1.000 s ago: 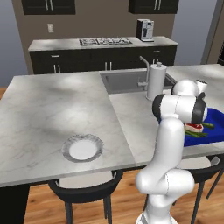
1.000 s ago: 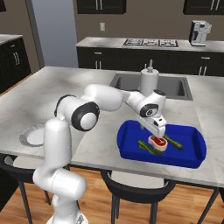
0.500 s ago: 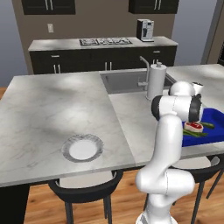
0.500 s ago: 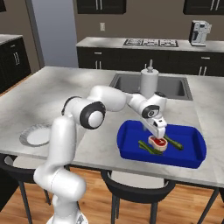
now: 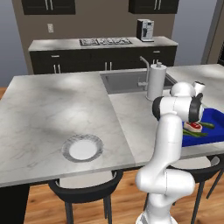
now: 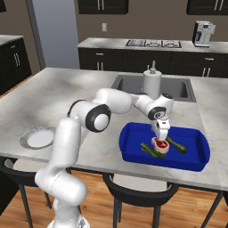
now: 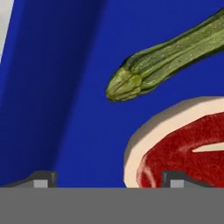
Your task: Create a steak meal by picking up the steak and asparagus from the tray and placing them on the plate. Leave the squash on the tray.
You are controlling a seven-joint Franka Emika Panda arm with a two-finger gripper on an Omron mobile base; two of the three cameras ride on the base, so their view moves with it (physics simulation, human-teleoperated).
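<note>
The blue tray (image 6: 196, 161) sits on the island's right end, seen also as the tray (image 5: 215, 118). In it lies the steak (image 6: 161, 145), red with a pale rim, with the asparagus (image 6: 150, 149) on its front-left and the squash (image 6: 177, 144) on its right. My gripper (image 6: 160, 137) points straight down right over the steak, open. In the hand view my gripper (image 7: 108, 181) has one fingertip (image 7: 175, 178) over the steak (image 7: 183, 148) and the other over bare tray (image 7: 52, 87). A ribbed green tip (image 7: 127, 81) lies just past the steak; I cannot tell which vegetable. The plate (image 5: 70, 144) lies far left.
A white cylindrical canister (image 6: 152, 83) stands by the sink (image 6: 178, 87) right behind the tray. The faucet (image 5: 142, 70) rises at the sink's edge. Dark stools (image 6: 138, 189) line the island's near edge. Bare marble counter (image 5: 52, 105) spreads between plate and tray.
The gripper has come down a little closer to the steak and its fingers have drawn in slightly. The steak has turned and shifted slightly; asparagus and squash lie where they were.
</note>
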